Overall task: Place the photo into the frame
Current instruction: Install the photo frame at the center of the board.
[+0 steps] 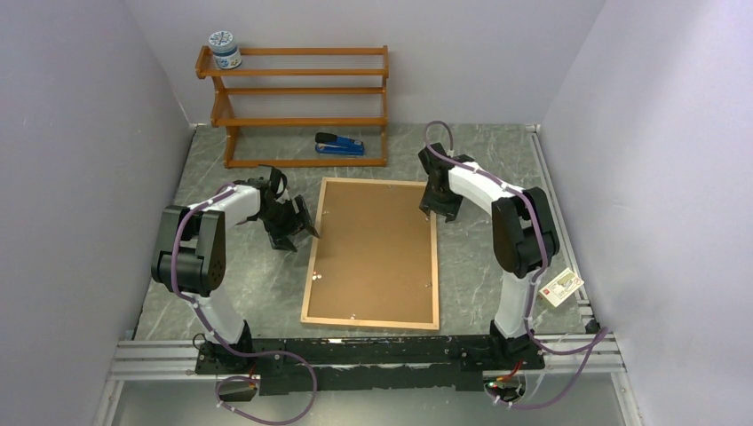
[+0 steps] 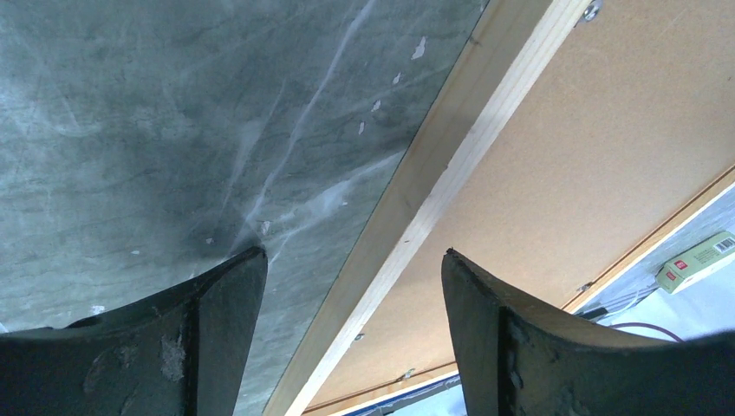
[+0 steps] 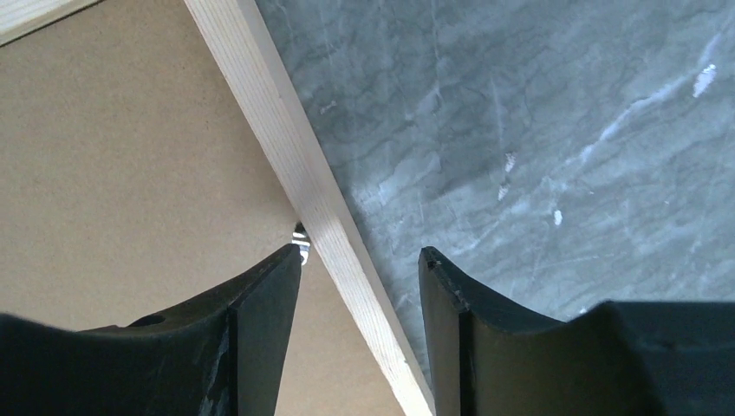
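Note:
The frame (image 1: 368,322) lies flat mid-table, back side up, with a brown backing board (image 1: 373,248) filling it. The photo is hidden. My left gripper (image 1: 297,229) hovers at the frame's left edge, near its far end. In the left wrist view this gripper (image 2: 355,260) is open, and the pale moulding (image 2: 433,182) runs between its fingers without touching them. My right gripper (image 1: 438,209) is at the right edge near the far corner. It is open too (image 3: 360,256), straddling the moulding (image 3: 286,156), with a small metal tab (image 3: 301,238) by its left fingertip.
An orange-brown shelf rack (image 1: 302,98) stands at the back, with a blue-and-white jar (image 1: 224,50) on its top left. A blue stapler (image 1: 339,144) lies in the bottom of the rack. A small printed box (image 1: 562,286) sits at the table's right edge.

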`<act>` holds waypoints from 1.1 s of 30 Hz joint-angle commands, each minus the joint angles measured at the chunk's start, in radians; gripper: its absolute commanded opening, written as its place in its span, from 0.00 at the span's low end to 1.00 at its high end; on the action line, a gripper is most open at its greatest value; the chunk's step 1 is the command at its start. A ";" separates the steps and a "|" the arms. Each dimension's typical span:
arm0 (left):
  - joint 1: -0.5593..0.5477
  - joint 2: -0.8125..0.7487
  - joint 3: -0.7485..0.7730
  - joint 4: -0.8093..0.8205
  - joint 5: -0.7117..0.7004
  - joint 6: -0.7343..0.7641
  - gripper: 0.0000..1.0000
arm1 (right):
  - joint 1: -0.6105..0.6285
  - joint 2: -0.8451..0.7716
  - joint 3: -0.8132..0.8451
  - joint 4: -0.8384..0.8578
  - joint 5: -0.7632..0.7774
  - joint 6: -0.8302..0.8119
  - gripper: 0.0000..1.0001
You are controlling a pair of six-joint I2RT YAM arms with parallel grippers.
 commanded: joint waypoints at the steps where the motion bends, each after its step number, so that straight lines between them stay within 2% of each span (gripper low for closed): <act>1: 0.002 -0.012 0.017 -0.008 -0.028 0.013 0.79 | 0.001 0.018 0.011 0.056 -0.008 0.023 0.55; 3: 0.002 -0.012 0.015 -0.008 -0.028 0.012 0.79 | 0.002 0.026 0.012 0.057 -0.004 0.021 0.51; 5: 0.002 -0.009 0.017 -0.007 -0.027 0.012 0.79 | 0.001 0.034 0.014 0.051 0.001 0.019 0.38; 7: 0.002 -0.007 0.018 -0.008 -0.027 0.011 0.79 | 0.001 0.041 0.016 0.048 0.010 0.010 0.34; 20: 0.002 -0.003 0.018 -0.006 -0.021 0.013 0.79 | 0.002 0.085 0.015 0.072 -0.013 -0.034 0.43; 33: 0.002 -0.002 0.021 -0.007 -0.019 0.013 0.79 | 0.003 0.069 0.021 0.049 -0.008 -0.046 0.44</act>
